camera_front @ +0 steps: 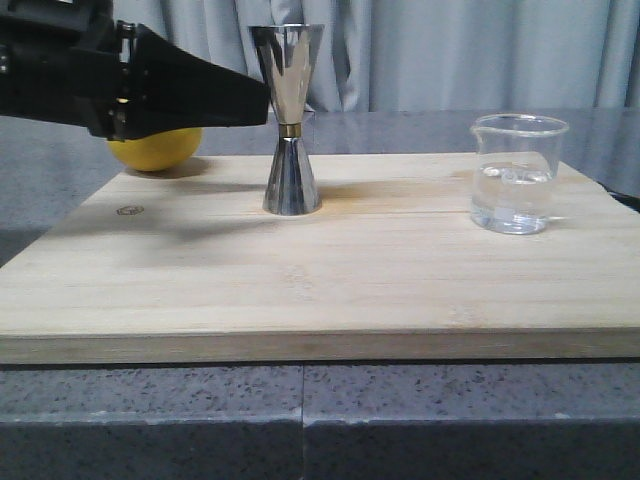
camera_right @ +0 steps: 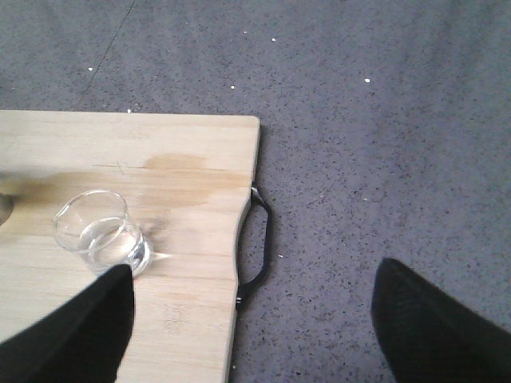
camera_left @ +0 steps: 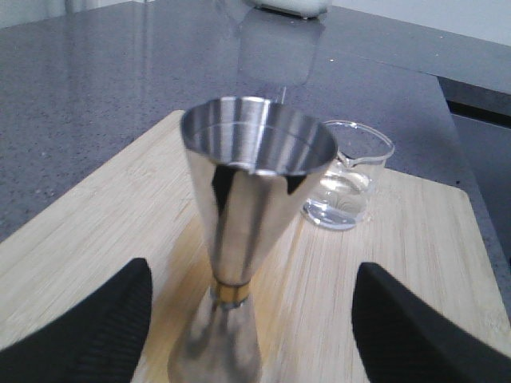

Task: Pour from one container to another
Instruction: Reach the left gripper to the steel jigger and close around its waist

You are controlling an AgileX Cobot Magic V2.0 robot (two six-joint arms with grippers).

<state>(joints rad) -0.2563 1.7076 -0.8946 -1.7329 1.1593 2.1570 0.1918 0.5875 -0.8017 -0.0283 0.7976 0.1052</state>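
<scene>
The steel jigger [camera_front: 288,130] stands upright at the back middle of the wooden board [camera_front: 300,290], its brass band at the waist. My left gripper [camera_front: 262,100] reaches in from the left at the height of its upper cup. In the left wrist view the gripper [camera_left: 251,271] is open, with the jigger [camera_left: 247,207] between the black fingers [camera_left: 88,335] and touching neither. The glass beaker [camera_front: 515,180], part full of clear liquid, sits on the board's right side. My right gripper [camera_right: 254,271] hovers open over the board's right edge, with the beaker [camera_right: 100,231] well beyond the fingers [camera_right: 72,335].
A yellow round fruit [camera_front: 155,150] lies on the board's back left corner, under my left arm. A black handle [camera_right: 259,239] hangs on the board's right edge. Grey speckled countertop [camera_right: 383,144] surrounds the board. A curtain hangs behind.
</scene>
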